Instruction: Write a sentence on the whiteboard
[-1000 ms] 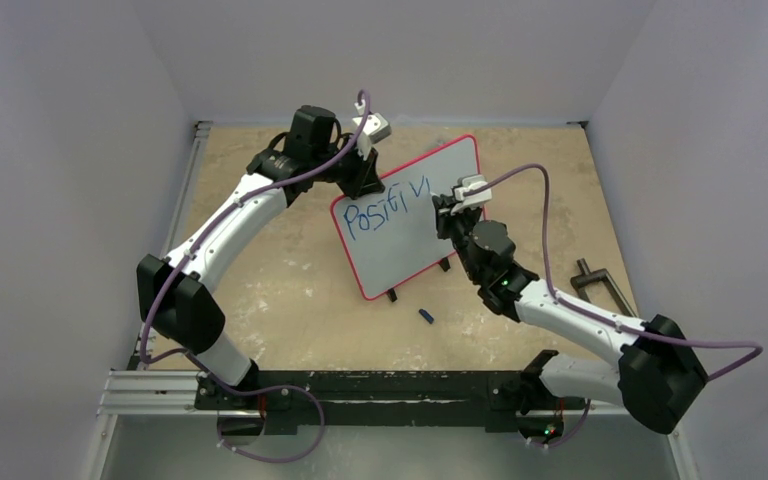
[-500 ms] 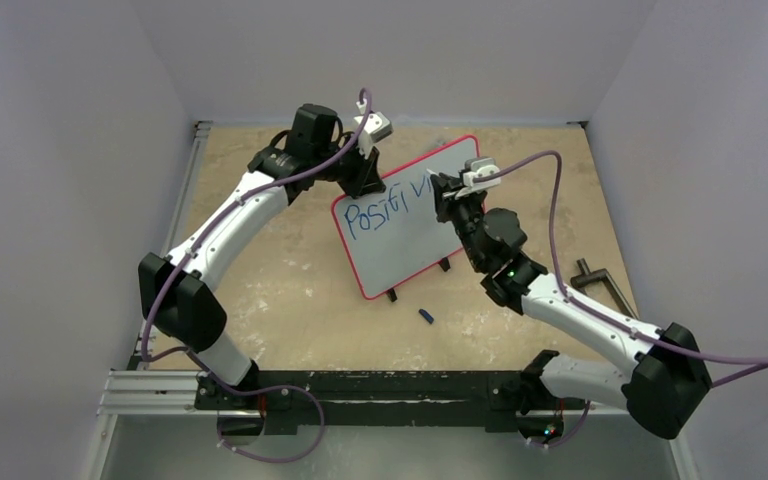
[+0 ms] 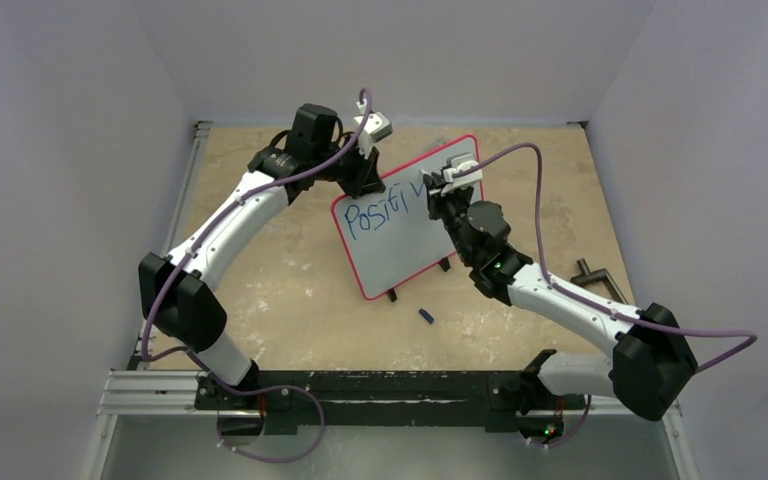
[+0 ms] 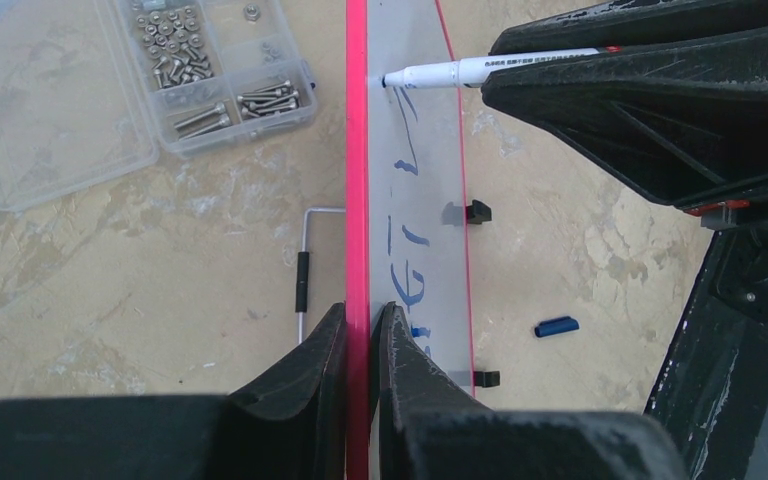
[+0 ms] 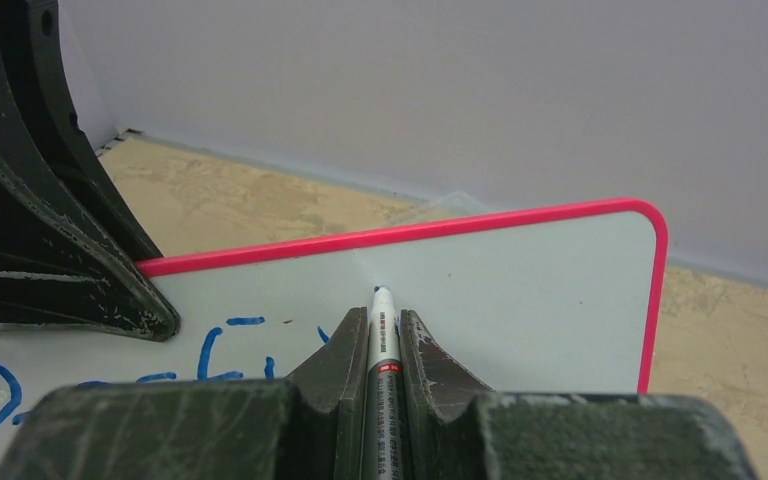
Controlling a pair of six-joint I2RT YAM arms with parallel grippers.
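Note:
The whiteboard (image 3: 400, 250) stands tilted on its black clip feet in the middle of the table, red-framed, with blue letters "Positi" and more strokes on it. My left gripper (image 3: 365, 178) is shut on its upper left edge; in the left wrist view its jaws (image 4: 363, 312) pinch the red frame of the whiteboard (image 4: 420, 150). My right gripper (image 3: 436, 192) is shut on a white marker (image 5: 382, 345). The marker tip touches the whiteboard (image 5: 520, 300) just below its top edge, right of the last blue stroke. The marker (image 4: 490, 70) also shows in the left wrist view.
A blue marker cap (image 3: 426, 315) lies on the table in front of the board. A metal clamp (image 3: 600, 285) lies at the right. Behind the board are a clear box of screws (image 4: 140, 90) and a thin bent rod (image 4: 303, 270). Walls enclose three sides.
My right gripper has carried the marker up and leftward across the board, toward its top edge. The left arm and the board have stayed put.

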